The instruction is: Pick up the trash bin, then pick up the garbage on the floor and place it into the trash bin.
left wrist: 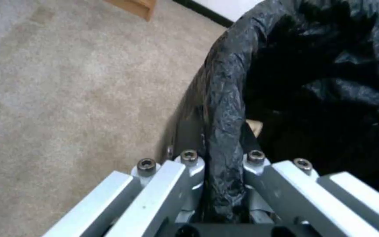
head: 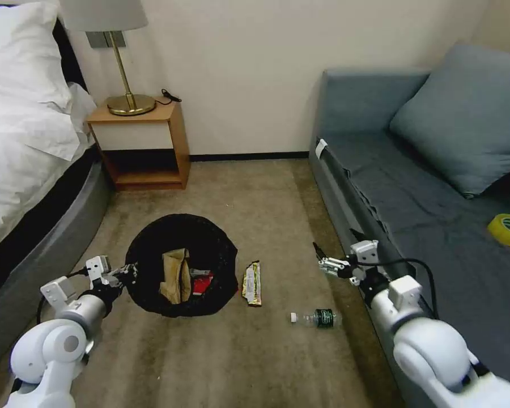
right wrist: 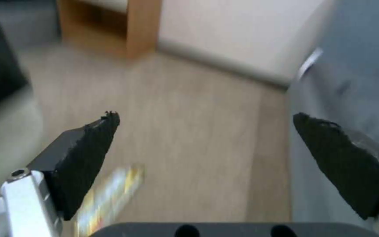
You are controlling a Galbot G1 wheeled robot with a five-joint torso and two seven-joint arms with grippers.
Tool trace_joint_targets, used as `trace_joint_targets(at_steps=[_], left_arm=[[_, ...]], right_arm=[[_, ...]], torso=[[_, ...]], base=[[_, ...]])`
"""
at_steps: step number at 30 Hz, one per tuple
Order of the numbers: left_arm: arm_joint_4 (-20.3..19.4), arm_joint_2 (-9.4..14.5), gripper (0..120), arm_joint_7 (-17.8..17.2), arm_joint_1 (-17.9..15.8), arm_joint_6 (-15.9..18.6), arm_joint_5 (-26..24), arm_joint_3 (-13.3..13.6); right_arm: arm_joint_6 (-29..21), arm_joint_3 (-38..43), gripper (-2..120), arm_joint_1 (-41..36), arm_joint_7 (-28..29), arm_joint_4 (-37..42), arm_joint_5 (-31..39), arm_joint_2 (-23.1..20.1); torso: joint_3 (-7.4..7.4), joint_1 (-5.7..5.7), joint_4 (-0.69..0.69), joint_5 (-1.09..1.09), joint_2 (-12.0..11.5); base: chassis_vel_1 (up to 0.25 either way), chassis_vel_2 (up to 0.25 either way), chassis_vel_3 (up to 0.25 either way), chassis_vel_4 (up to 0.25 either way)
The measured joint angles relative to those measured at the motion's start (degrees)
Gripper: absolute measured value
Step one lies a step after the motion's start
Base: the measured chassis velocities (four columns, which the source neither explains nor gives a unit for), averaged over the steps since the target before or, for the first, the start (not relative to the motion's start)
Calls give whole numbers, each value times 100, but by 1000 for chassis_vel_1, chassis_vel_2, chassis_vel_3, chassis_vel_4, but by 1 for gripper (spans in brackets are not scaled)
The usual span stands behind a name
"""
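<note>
Pinching the trash bin [head: 178, 238] rim, left claw [head: 131, 272]; right claw [head: 322, 258] spread wide, empty.

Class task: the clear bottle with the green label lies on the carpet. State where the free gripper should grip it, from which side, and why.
Probably from above, the open right gripper closing across the bottle at its labelled middle: it lies flat, cap end pointing toward the trash bin, both long sides free.
</note>
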Motion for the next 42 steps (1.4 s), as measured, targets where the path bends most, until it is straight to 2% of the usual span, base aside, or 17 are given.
trace_joint_targets(at_steps=[2,4,5,6,8,9,13,16,20,22,24,26,28,30,33,39,42], left_arm=[[59,10,4,54,-16,-17,33,27],[69,11,4,66,-23,-20,39,32],[139,12,4,98,-58,-43,63,55],[175,12,4,122,-87,-50,69,59],[183,12,4,128,-94,-52,69,60],[226,15,4,153,-120,-65,71,60],[285,32,4,178,-154,-74,71,44],[358,62,4,220,-169,-104,59,8],[407,72,4,247,-166,-121,53,-25],[452,73,4,269,-164,-137,45,-58],[458,74,4,273,-164,-139,43,-63],[467,69,4,282,-165,-150,40,-84],[467,65,4,284,-165,-151,39,-86],[467,32,4,293,-163,-159,38,-89],[462,6,4,294,-160,-163,38,-92],[439,-15,4,337,-95,-191,27,-130],[440,-9,4,359,-73,-202,8,-159]], right_arm=[[74,-654,100,680,-50,-483,152,-227],[87,-790,100,836,-64,-582,183,-264],[111,-1605,100,1673,-190,-1149,349,-361],[112,-2133,100,2299,-327,-1571,455,-338],[111,-2254,100,2462,-373,-1686,474,-327],[91,-2774,100,3086,-579,-2123,595,-273],[76,-3444,100,3660,-879,-2675,751,-170],[4,-4303,100,4325,-1555,-3313,890,-29],[-88,-4670,100,4649,-1977,-3588,969,63],[-125,-4977,100,4968,-2467,-3826,958,90],[-129,-5036,100,5031,-2562,-3877,946,90],[-160,-5282,100,5309,-3092,-4094,891,59],[-163,-5323,100,5351,-3158,-4119,885,49],[-182,-5624,100,5592,-3650,-4265,885,-29],[-178,-5890,100,5736,-3998,-4368,871,-65],[-121,-6590,100,5899,-4409,-4710,800,68],[-121,-6746,100,5917,-4425,-4806,795,158]], torso=[[0,0,-1,5,0],[0,0,1,4,0],[0,0,0,0,0],[0,0,0,6,0],[0,0,1,6,0],[0,0,3,-4,0],[1,1,2,3,0],[1,0,0,0,0],[1,0,0,2,0],[0,0,1,1,0],[1,1,1,1,0],[0,0,0,2,0],[0,0,0,2,0],[0,0,0,0,0],[0,0,0,1,0],[0,0,-1,2,0],[0,0,0,2,0]], base=[[0,0,0,0],[0,0,0,0],[0,0,0,0],[0,0,0,0],[0,0,0,0],[0,0,0,0],[0,0,0,0],[0,0,0,0],[0,0,0,0],[0,0,0,0],[0,0,0,0],[0,0,0,0],[0,0,0,0],[0,0,0,0],[0,0,0,0],[0,0,0,0],[0,0,0,0]])
